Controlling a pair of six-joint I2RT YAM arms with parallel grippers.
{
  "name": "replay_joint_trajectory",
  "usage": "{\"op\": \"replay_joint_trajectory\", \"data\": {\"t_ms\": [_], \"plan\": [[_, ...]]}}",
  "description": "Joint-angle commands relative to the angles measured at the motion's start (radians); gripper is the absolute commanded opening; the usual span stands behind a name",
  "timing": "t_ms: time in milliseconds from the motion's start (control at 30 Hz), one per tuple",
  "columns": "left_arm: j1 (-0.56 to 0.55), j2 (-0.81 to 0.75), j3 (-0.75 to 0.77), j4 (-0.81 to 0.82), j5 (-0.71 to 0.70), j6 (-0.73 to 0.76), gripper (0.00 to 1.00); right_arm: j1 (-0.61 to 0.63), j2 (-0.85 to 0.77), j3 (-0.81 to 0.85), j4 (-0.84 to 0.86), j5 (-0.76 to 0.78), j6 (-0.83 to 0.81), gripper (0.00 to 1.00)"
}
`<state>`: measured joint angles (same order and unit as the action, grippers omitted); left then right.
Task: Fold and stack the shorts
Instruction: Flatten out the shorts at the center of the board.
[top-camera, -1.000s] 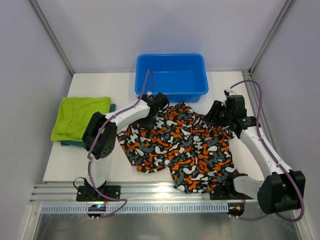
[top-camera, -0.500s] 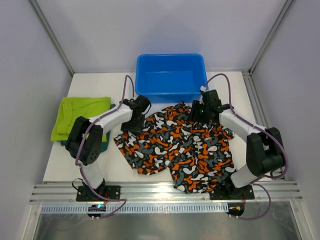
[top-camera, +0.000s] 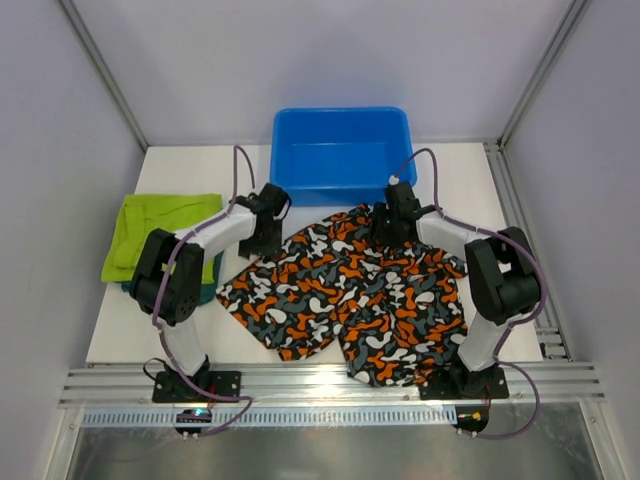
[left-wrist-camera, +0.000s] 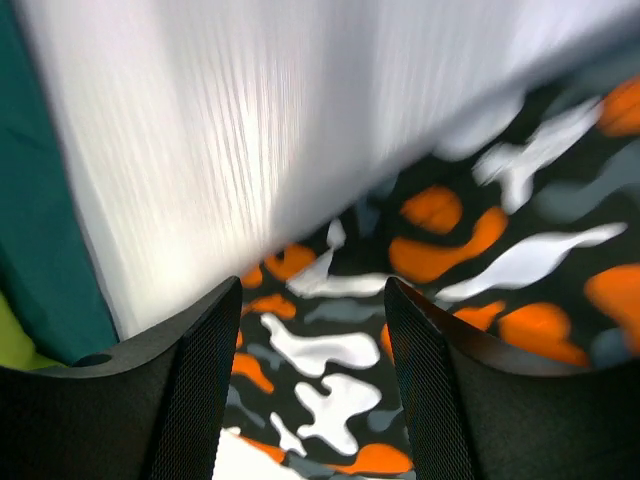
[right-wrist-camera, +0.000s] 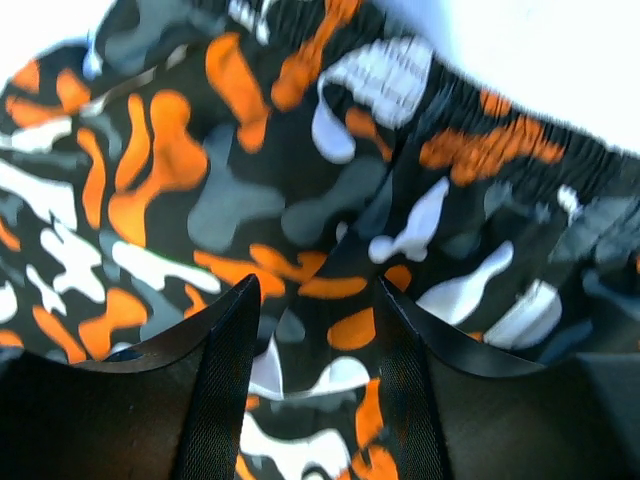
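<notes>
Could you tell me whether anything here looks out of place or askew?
The camouflage shorts lie unfolded and skewed, their near-right leg hanging past the front edge of the table onto the rail. The folded lime shorts look tidy.

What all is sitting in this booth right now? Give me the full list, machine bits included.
camouflage shorts: one, orange, black, white and grey, spread flat mid-table
lime shorts: one, yellow-green, folded at the table's left
teal shorts: one, dark teal, under the lime shorts
tub: one, blue, table's far edge
table: one, white
rail: one, silver, near edge
left arm: one, white and black, jaws open over the camouflage shorts' left edge
right arm: one, white and black, jaws open over their far edge
</notes>
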<state>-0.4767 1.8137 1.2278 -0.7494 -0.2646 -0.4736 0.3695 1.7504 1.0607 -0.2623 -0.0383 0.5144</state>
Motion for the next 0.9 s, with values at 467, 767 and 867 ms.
{"op": "replay_joint_trajectory", "data": {"t_ms": [467, 767, 867], "plan": [[-0.548, -0.444, -0.109, 0.093, 0.074, -0.166, 0.64, -0.079, -0.122, 0.319, -0.247, 0.086, -0.063, 0.52], [-0.976, -0.226, -0.131, 0.196, 0.03, -0.45, 0.67, -0.13, -0.463, 0.058, -0.356, 0.117, -0.086, 0.52], [-1.033, -0.15, -0.126, 0.286, 0.041, -0.494, 0.7, -0.138, -0.552, -0.005, -0.374, 0.115, -0.088, 0.52]]}}
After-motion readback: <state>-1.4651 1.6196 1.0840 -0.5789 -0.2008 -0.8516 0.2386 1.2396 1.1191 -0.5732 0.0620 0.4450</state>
